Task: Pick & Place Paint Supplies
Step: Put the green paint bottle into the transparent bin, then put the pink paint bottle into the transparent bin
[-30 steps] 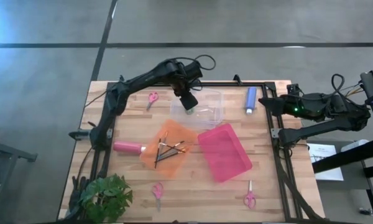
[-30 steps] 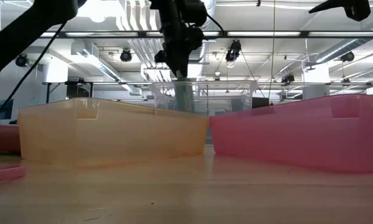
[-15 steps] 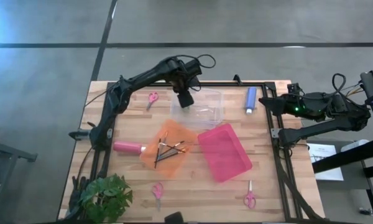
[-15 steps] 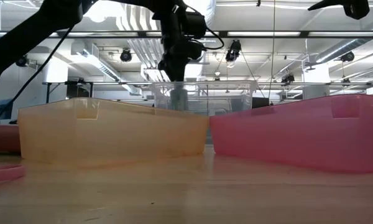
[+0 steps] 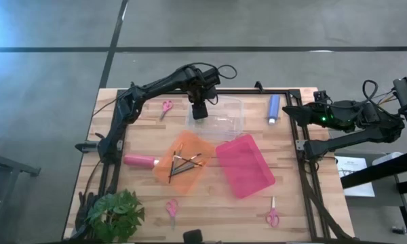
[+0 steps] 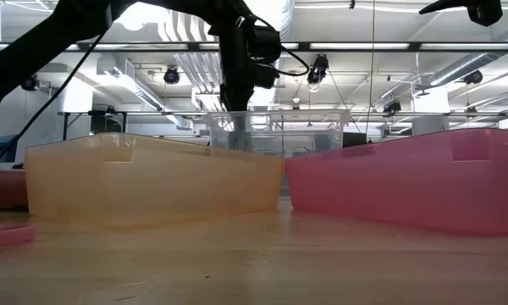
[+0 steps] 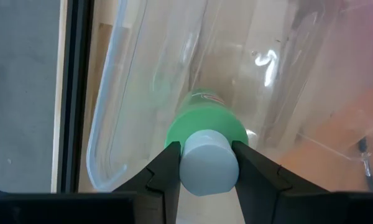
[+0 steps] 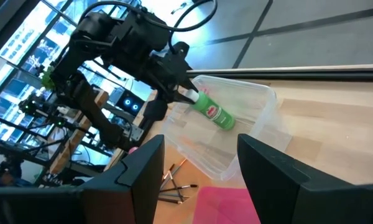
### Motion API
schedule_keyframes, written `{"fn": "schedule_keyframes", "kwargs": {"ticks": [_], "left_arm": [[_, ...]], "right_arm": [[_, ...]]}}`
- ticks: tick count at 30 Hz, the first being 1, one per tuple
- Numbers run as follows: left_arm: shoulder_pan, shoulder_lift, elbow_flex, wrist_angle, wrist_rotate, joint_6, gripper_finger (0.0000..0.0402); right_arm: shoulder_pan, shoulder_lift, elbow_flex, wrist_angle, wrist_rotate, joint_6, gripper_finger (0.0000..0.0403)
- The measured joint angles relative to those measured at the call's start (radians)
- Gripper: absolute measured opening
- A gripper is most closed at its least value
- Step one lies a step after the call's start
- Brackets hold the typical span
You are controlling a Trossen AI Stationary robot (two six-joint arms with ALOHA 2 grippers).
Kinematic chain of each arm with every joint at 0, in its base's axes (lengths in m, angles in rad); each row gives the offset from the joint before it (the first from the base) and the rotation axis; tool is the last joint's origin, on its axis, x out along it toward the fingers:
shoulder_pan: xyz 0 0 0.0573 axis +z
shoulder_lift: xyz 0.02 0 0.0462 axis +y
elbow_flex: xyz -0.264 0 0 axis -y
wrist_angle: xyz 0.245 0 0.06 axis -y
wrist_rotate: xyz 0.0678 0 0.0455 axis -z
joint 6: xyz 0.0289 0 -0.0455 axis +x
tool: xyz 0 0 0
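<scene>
My left gripper [image 5: 200,110] is over the far-left part of a clear plastic bin [image 5: 220,120], shut on a green paint bottle [image 8: 214,110] with a white cap. The bottle slants down into the bin. A blue bottle [image 5: 274,108] lies on the table right of the clear bin. A pink-red bottle [image 5: 141,160] lies left of an orange bin [image 5: 180,146] that holds several brushes [image 5: 183,163]. My right gripper [image 5: 289,112] waits open at the table's right edge, near the blue bottle. My left gripper pinches the green bottle at its white cap end [image 7: 208,165], one finger [image 7: 166,171] on each side. It comes from above, slanting, along the bottle. The bottle tilts away below the fingers into the clear bin; I cannot tell whether its lower end touches the floor.
A pink bin [image 5: 244,165] sits right of the orange one. Pink scissors lie near the far-left [image 5: 166,106], at the near edge [image 5: 171,207] and near-right [image 5: 272,215]. A green plant [image 5: 115,213] stands at the near-left corner. Black frame rails run along the table's edges.
My left gripper, still shut on the green bottle, has moved a little toward the table's far edge and left over the clear bin. The bottle's green body, which showed below the gripper in the high view, is now hidden under it.
</scene>
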Motion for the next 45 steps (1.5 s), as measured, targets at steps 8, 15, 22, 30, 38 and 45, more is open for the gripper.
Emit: {"fn": "schedule_keyframes", "kwargs": {"ticks": [8,15,22,30,38,45], "left_arm": [[0.003,-0.002,-0.009,0.019,0.003,0.001,0.0122],[0.003,-0.006,-0.009,0.01,0.002,-0.003,0.0122],[0.003,-0.006,-0.011,0.013,0.004,-0.03,0.0122],[0.003,-0.006,-0.011,0.014,-0.005,-0.079,0.02],[0.003,-0.019,-0.011,0.023,-0.005,-0.082,0.0236],[0.004,-0.069,0.009,0.092,-0.03,-0.086,0.0238]], "right_arm": [[0.0,0.0,0.0,0.001,0.001,0.0,0.0197],[0.0,0.0,0.0,0.001,0.006,0.0,0.0197],[0.0,0.0,0.0,0.001,0.008,0.005,0.0197],[0.0,0.0,0.0,0.001,0.008,0.008,0.0197],[0.0,0.0,0.0,0.001,0.007,0.008,0.0197],[0.0,0.0,0.0,0.001,0.006,0.006,0.0197]]}}
